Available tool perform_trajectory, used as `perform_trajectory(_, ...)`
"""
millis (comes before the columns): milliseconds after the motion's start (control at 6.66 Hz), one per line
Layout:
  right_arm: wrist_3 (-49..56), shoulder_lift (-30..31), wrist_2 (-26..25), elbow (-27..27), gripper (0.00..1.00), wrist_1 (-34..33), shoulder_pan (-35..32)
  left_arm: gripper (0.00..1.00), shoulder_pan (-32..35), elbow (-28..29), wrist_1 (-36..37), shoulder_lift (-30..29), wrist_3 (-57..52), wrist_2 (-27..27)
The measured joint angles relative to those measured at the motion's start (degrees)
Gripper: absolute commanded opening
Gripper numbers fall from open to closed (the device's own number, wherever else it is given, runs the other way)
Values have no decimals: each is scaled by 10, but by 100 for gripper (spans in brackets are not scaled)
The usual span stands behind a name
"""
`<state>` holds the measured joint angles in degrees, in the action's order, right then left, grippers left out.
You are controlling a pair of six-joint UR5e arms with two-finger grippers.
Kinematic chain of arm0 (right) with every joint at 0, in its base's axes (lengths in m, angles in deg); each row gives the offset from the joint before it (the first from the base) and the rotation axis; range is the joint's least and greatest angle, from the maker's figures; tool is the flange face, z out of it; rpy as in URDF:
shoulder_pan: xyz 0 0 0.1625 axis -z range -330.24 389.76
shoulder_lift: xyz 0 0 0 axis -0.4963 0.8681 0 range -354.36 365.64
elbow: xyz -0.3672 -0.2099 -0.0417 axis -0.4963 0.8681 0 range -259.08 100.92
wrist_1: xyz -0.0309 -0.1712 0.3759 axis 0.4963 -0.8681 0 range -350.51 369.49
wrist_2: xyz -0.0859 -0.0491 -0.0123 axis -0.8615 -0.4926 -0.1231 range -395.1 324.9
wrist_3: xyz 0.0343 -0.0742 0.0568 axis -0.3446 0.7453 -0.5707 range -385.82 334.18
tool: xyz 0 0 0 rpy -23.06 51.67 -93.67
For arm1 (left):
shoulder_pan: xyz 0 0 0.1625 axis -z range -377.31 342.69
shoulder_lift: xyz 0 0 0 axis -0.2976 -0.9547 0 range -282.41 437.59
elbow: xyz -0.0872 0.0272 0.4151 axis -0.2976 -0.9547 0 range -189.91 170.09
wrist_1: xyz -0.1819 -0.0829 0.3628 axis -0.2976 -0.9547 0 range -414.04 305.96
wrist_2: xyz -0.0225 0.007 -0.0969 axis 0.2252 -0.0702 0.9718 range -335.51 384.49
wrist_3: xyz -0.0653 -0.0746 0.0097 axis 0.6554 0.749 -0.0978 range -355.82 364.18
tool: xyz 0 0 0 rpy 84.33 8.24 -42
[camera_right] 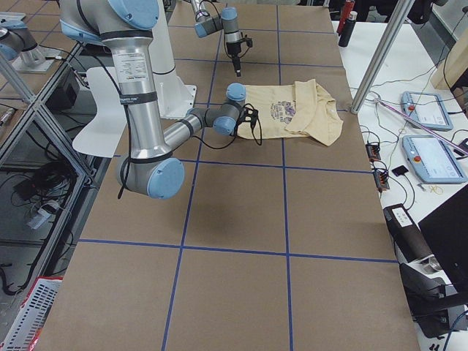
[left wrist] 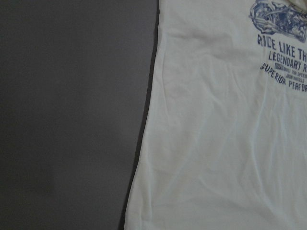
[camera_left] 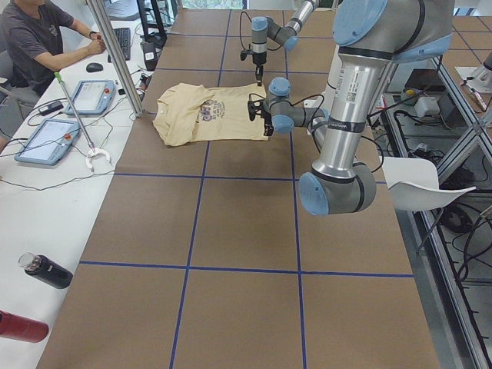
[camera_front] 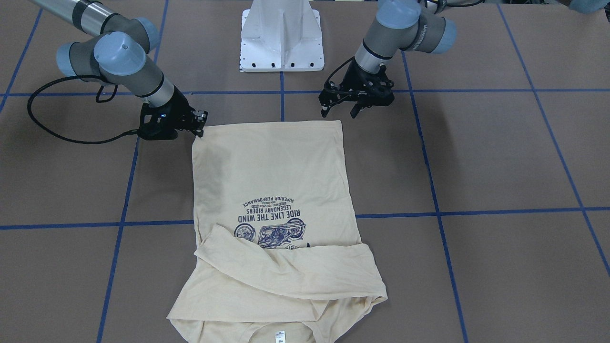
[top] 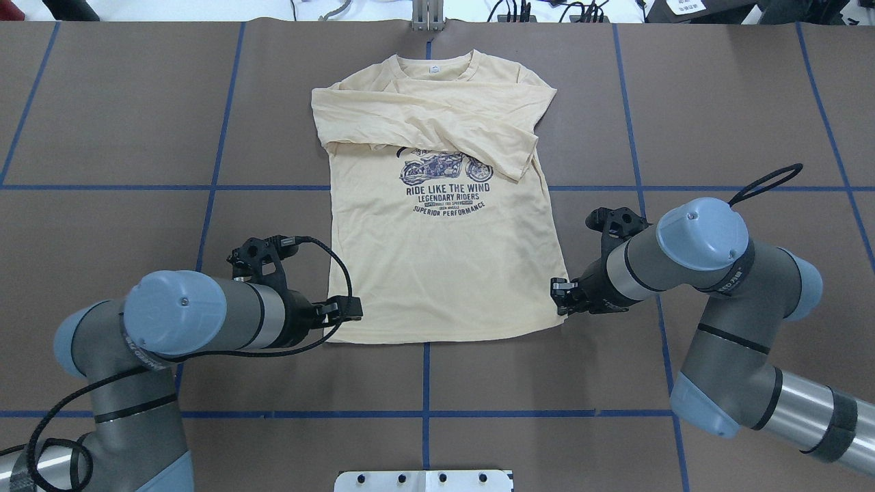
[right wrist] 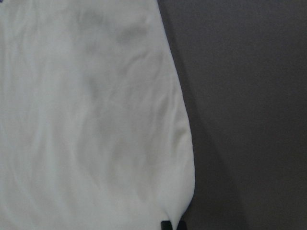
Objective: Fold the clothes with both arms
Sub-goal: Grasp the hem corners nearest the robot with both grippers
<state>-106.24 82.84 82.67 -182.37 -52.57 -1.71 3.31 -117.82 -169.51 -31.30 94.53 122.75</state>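
T-shirt (top: pixel 444 260) flat on table (top: pixel 137 102), print up, sleeves crossed over chest. L gripper (camera_front: pixel 340 113) jaws wide, just off hem corner. R gripper (camera_front: pixel 199 126) at other corner, jaws closed. Pinch both corners evenly, lift together, keep hem taut.

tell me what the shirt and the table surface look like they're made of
T-shirt: thin knit, likely cotton jersey, with a matte finish. It lies limp with soft wrinkles, and the folded sleeves drape flat. Table surface: a brown matte sheet, perhaps paper or board, with no shine. The blue grid lines on it look like tape.
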Motion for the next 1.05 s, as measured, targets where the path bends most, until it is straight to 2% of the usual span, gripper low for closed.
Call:
perform_trajectory(300,0,0,2,-6,0,0,-6,75,-11,16,27,-13,-4,-13)
perform_trajectory(1051,0,-2,4,-7,0,0,-12,72,-2,30,41,-14,-8,-19)
